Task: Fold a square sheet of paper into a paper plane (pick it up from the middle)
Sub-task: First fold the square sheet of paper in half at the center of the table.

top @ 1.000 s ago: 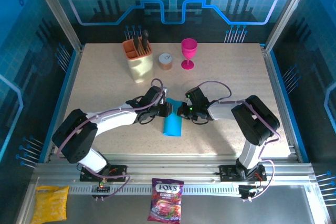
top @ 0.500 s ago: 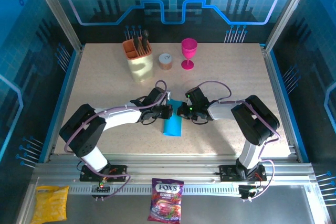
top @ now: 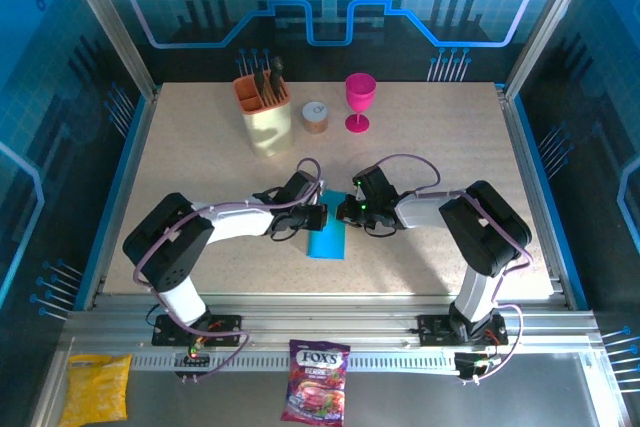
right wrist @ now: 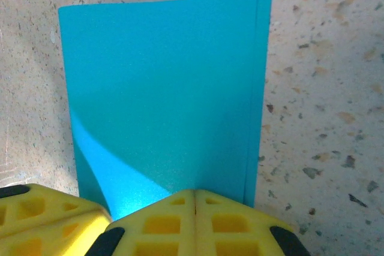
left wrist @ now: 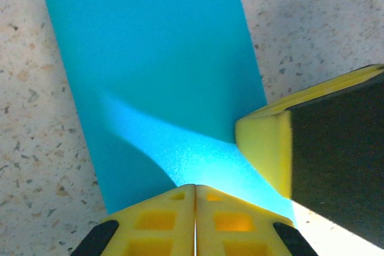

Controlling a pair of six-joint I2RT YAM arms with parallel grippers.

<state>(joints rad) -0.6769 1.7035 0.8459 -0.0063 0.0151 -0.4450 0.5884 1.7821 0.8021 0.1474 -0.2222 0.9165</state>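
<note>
- Top external: the sheet of paper (top: 328,240), folded into a narrow strip, lies mid-way across the table (top: 450,147) with its long axis running near to far. The left claw (top: 318,215) and right claw (top: 346,211) meet over its middle, equally close.
- Left wrist: the left claw is pressed together, its tips over the sheet's middle. The strip stretches nearward and lies flat at the claw tips.
- Right wrist: the right claw is likewise shut and pressed down on the sheet, just beside the left.

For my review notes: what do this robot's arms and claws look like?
The left arm and right arm both have white links with black joint housings, and thin purple cables loop along them. The left claw and right claw have bright yellow fingers with black sides and square moulded pockets.
</note>
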